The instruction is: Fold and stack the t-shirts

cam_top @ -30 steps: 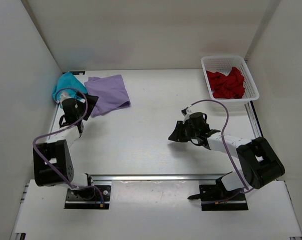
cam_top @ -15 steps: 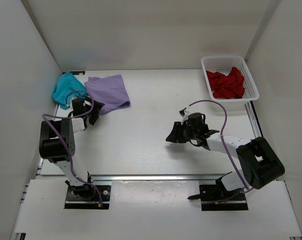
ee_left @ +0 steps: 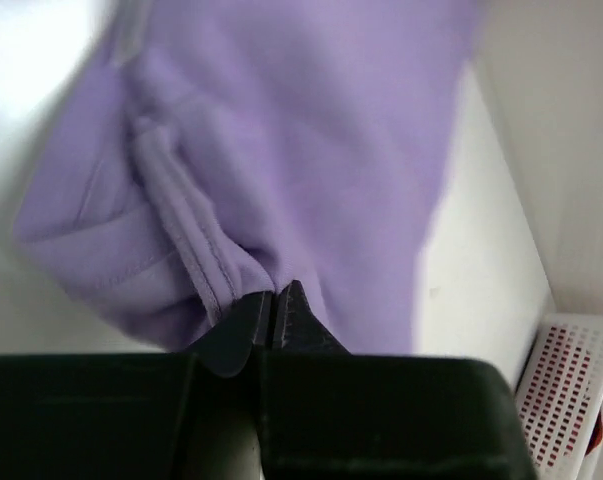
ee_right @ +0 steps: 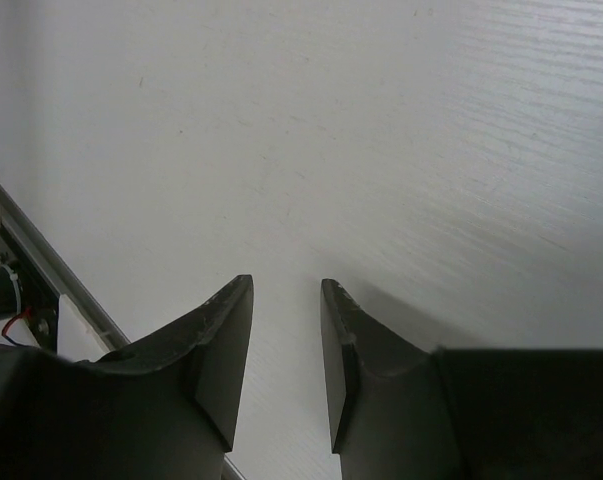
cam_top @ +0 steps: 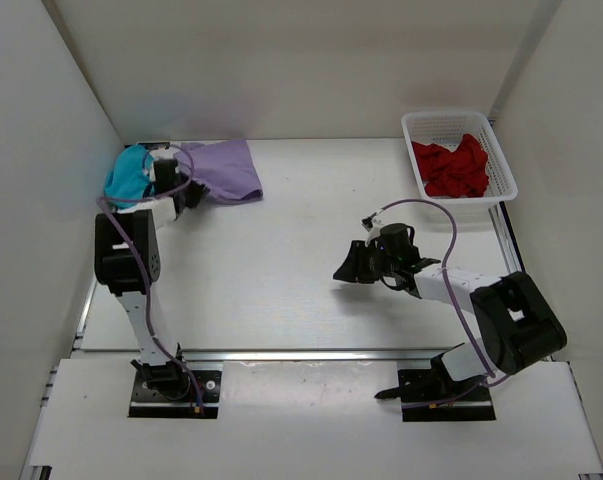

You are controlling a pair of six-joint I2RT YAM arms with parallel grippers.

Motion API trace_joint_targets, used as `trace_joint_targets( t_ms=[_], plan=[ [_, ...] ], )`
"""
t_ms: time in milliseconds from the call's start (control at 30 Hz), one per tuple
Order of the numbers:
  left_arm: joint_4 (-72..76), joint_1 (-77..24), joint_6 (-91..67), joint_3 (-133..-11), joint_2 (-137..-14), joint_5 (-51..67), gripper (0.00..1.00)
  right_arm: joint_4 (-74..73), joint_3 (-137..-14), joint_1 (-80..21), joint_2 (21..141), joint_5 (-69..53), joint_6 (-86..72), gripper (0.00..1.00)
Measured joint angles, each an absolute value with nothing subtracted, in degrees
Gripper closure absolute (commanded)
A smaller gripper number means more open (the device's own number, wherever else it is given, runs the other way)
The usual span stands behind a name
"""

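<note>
Lavender shirt (cam_top: 224, 170) lies at the far left of the table (cam_top: 281, 320), partly bunched along its left edge. Its long axis runs roughly left to right, with the smoother end pointing right toward the table's middle. In the left wrist view the cloth (ee_left: 311, 130) fills most of the frame, and a stitched, folded edge runs from the upper left down to the fingertips.

Left gripper (ee_left: 273, 303): jaws pressed together, no gap between the tips, pinching that folded lavender edge. From above, the gripper (cam_top: 186, 190) sits at the shirt's left edge, between the lavender cloth and the teal one.

Teal shirt (cam_top: 127, 174): a crumpled heap in the far-left corner, just beside the lavender shirt. Whether the two touch cannot be told. No clear long axis.

Red shirt (cam_top: 451, 166): crumpled inside the white mesh basket (cam_top: 459, 116) at the far right. No orientation can be read from it. The basket's long side runs far to near.

Right gripper (cam_top: 349, 266): near the table's middle-right, well apart from all three shirts and pointing left. In the wrist view the gripper (ee_right: 286, 300) shows a narrow gap between its jaws, with nothing held and bare table below.
</note>
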State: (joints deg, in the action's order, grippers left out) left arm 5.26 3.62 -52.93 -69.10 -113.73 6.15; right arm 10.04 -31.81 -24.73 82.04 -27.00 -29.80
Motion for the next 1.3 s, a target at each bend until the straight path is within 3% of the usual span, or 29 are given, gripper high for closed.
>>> trace_joint_targets(
  t_ms=[233,400,433,500,533,567,600,767,1133,1200,1300],
  plan=[
    [-11.27,3.66,-41.21,-106.87,-121.93,8.08,1.00,10.33,-31.97,-24.60,85.47,-28.10,-29.93,0.68],
    [-14.59,9.96,-36.84,-111.00,-120.95,8.56,0.99,10.37,-32.75,-24.34,86.59,-28.86,-29.93,0.68],
    [-13.96,12.23,-36.77,-108.90,-120.36,8.95,0.89,10.37,-32.82,-24.34,86.61,-28.99,-29.91,0.68],
    [-13.72,16.80,-36.49,-104.77,-119.87,9.50,0.62,10.35,-32.82,-24.34,86.61,-29.19,-29.82,0.68],
    [-13.65,19.70,-36.71,-102.10,-119.90,9.76,0.37,10.33,-32.82,-24.36,86.61,-29.23,-29.76,0.68],
    [-13.58,21.76,-36.75,-99.74,-119.96,10.07,0.26,10.33,-32.82,-24.38,86.59,-29.30,-29.74,0.68],
    [-13.56,24.12,-37.32,-97.54,-119.96,10.28,0.02,10.28,-32.86,-24.45,86.59,-29.36,-29.74,0.68],
    [-11.94,27.81,-38.04,-92.86,-119.33,12.21,0.01,10.20,-33.34,-25.02,86.61,-29.69,-29.76,0.68],
    [-2.63,14.52,-40.40,-75.18,-103.09,10.20,0.01,10.37,-33.45,-25.96,86.52,-29.39,-29.76,0.64],
    [-0.60,10.63,-40.36,-70.81,-99.63,9.58,0.02,10.35,-33.45,-26.28,86.52,-28.97,-29.78,0.68],
    [2.22,2.39,-39.81,-66.43,-96.53,7.92,0.02,10.33,-33.71,-27.00,86.52,-27.44,-29.71,0.96]
  ],
)
